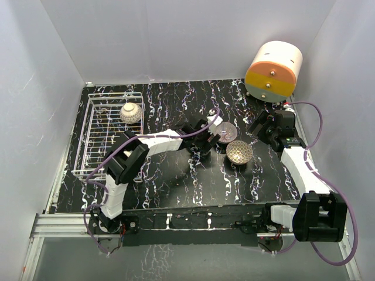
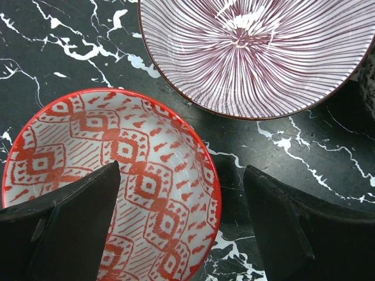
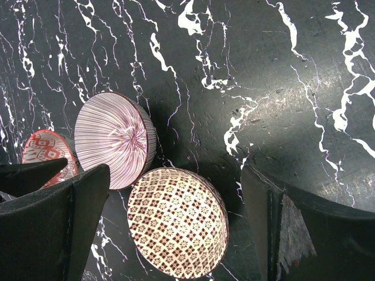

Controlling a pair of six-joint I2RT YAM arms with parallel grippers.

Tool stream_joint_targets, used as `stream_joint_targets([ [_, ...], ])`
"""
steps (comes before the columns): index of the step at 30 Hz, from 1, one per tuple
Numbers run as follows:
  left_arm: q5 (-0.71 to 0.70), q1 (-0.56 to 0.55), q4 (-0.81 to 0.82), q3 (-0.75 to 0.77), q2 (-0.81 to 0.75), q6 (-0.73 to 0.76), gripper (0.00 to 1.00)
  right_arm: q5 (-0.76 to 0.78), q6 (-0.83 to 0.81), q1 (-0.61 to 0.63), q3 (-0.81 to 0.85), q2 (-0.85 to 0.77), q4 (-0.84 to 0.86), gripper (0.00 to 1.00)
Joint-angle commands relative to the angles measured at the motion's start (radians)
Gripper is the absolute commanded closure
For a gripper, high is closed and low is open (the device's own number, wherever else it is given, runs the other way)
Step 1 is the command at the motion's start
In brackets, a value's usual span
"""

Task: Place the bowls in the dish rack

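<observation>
Table (image 1: 176, 181) of black veined stone carries the dish rack (image 1: 102, 146) at its far left, one bowl (image 1: 130, 112) sitting in its far end. The rest of the visible bowls cluster at centre, well apart from the rack. The left arm is stretched over them and the right gripper (image 1: 262, 124) hangs just right of them, wide open and empty. The purple-striped bowl (image 2: 252, 52) and the lattice bowl (image 3: 176, 234) lie toward the right arm. The red bowl (image 2: 117, 175) is leftmost and nearest the rack, so it looks to be the left arm's pick. The left gripper (image 2: 181, 222) is spread wide over it, holding nothing. One finger hangs over the bowl's inside and the other over bare table, so the rim (image 2: 214, 193) lies between them. A straight descent and pinch should catch that wall.
</observation>
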Motion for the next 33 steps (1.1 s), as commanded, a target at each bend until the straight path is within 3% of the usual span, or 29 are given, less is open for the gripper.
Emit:
stream_joint_targets([
  [1, -0.042, -0.004, 0.042, 0.022, 0.001, 0.034, 0.17, 0.011, -0.007, -0.004, 0.04, 0.0, 0.046, 0.02],
  [5, -0.044, -0.004, 0.047, 0.022, 0.019, 0.039, 0.22, 0.011, -0.007, -0.005, 0.039, 0.002, 0.046, 0.02],
  [8, -0.041, -0.003, 0.048, 0.023, 0.034, 0.04, 0.33, 0.011, -0.007, -0.005, 0.038, 0.002, 0.046, 0.02],
  [16, -0.046, -0.003, 0.057, -0.003, 0.053, 0.033, 0.43, 0.014, -0.008, -0.006, 0.03, -0.004, 0.046, 0.02],
  [21, -0.06, -0.004, 0.049, -0.026, 0.052, 0.019, 0.7, 0.014, -0.007, -0.006, 0.021, -0.009, 0.048, 0.02],
  [25, -0.075, -0.004, 0.043, -0.035, 0.043, 0.002, 0.83, 0.014, -0.005, -0.006, 0.015, -0.013, 0.047, 0.02],
  [27, -0.081, -0.004, 0.041, -0.038, 0.036, -0.002, 1.0, 0.014, -0.005, -0.005, 0.013, -0.016, 0.046, 0.01],
  [33, -0.08, -0.004, 0.015, -0.033, 0.014, -0.016, 1.0, 0.022, -0.004, -0.006, 0.01, -0.026, 0.04, 0.02],
])
